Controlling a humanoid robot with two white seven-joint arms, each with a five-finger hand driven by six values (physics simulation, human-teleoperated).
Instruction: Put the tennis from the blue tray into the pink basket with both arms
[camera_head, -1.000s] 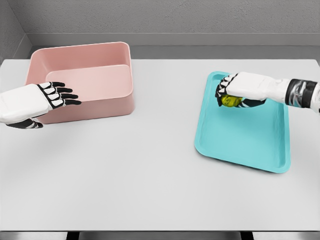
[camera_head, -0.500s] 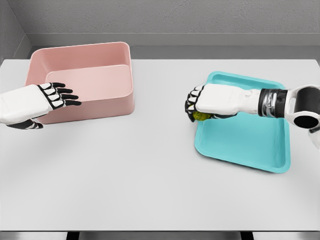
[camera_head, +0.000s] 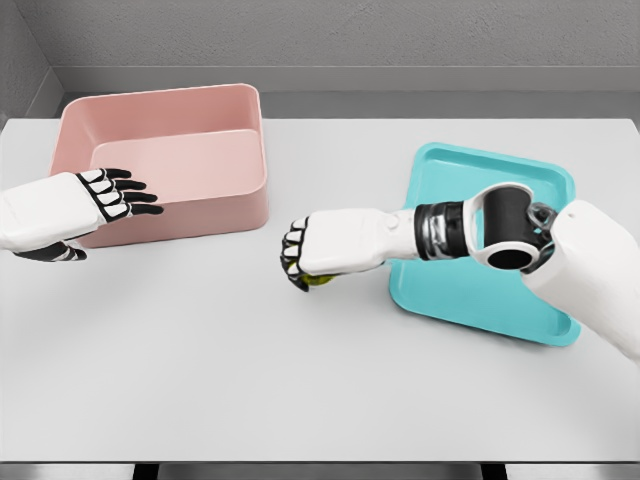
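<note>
Tennis ball: yellow-green, only a sliver visible under the right hand, out over the bare white table, between the blue tray and the pink basket. Ball is outside the tray and clear of the basket.

Right hand: fingers curled down around the ball, knuckles toward the basket, palm down. Grip is closed on the ball. The forearm runs back to the right across the tray's left edge; elbow joint sits above the tray, upper arm exits at the lower right.

Blue tray: flat on the table at right, slightly rotated, nothing seen lying in the visible part.

Pink basket: rectangular, open-topped, at the table's far left corner; interior shows nothing inside.

Left hand: enters from the left edge, in front of the basket's near wall, overlapping it in view. Fingers extended and slightly spread, holding nothing. Contact with the wall cannot be judged.
</note>
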